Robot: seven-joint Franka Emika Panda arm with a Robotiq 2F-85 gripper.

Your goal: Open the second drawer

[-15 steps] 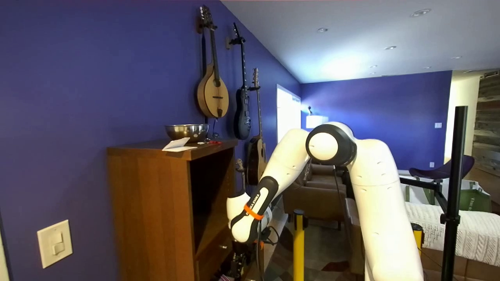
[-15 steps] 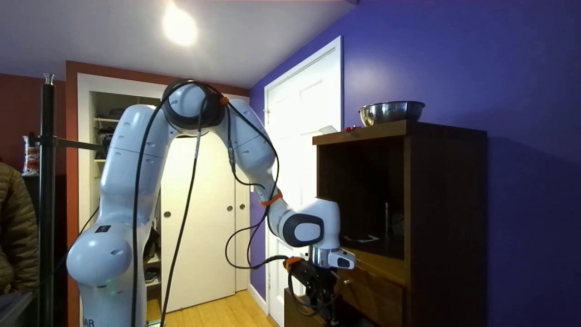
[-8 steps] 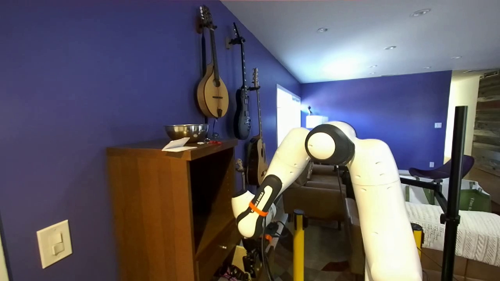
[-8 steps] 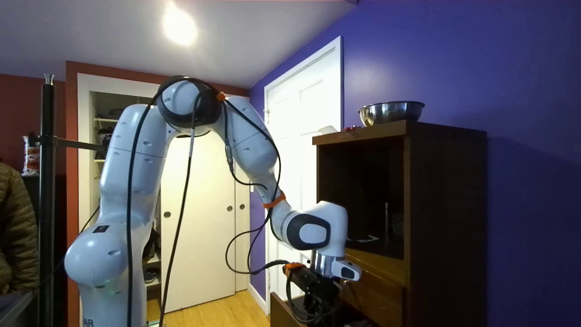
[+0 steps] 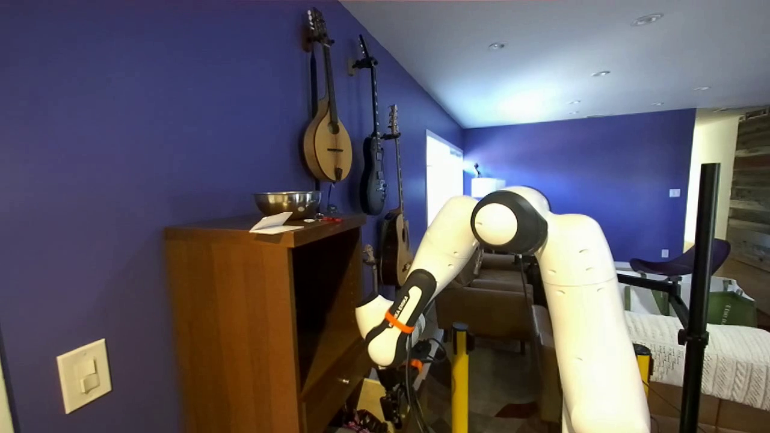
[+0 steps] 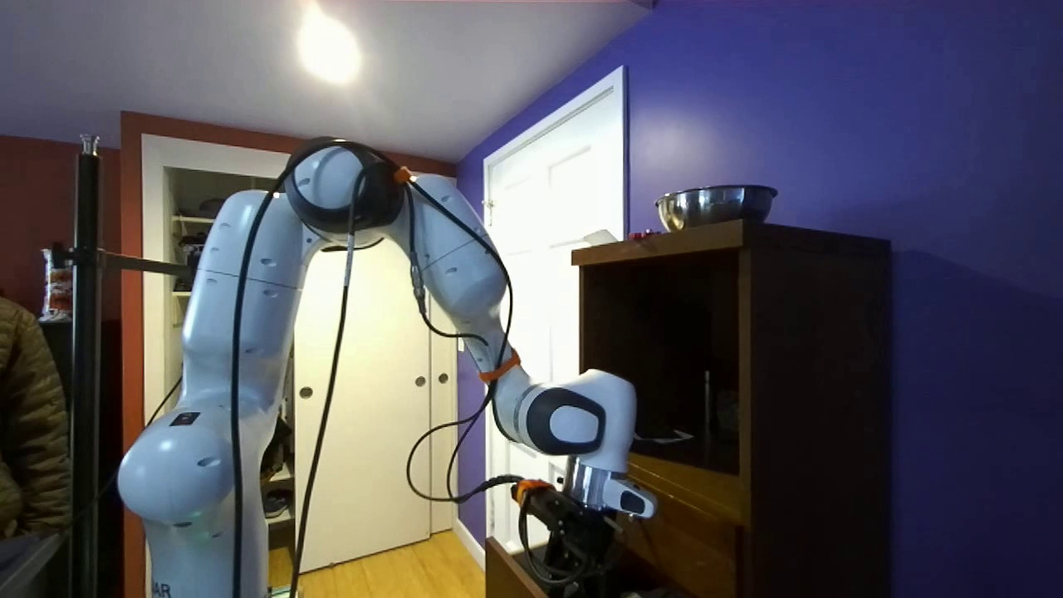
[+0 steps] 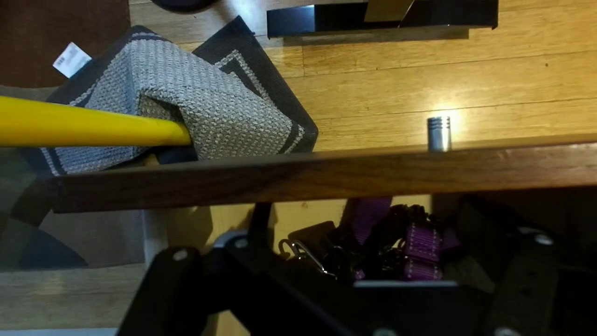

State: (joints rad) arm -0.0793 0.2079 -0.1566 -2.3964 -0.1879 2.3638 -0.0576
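The open drawer's wooden front edge (image 7: pixel 326 179) crosses the wrist view, with its metal knob (image 7: pixel 439 134) on the outer side. The drawer stands pulled out below a shut upper drawer (image 6: pixel 685 544), and its front (image 6: pixel 511 573) shows in an exterior view. Purple straps (image 7: pixel 422 247) and a metal clip lie inside it. My gripper (image 5: pixel 394 412) points down into the drawer, behind its front panel; it also shows in an exterior view (image 6: pixel 577 573). In the wrist view its dark body fills the bottom. The fingertips are too dark to read, and I see nothing held.
The brown cabinet (image 5: pixel 234 325) holds the drawers, with a metal bowl (image 6: pixel 716 206) and folded paper (image 5: pixel 277 224) on top. A yellow post (image 7: pixel 93 123) and a crumpled grey mat (image 7: pixel 200 98) stand beyond the drawer front. A leather sofa (image 5: pixel 487 307) is farther back.
The drawer has slid farther out of the cabinet. My gripper has moved away from the cabinet with it, mostly in the first half second and only slightly since.
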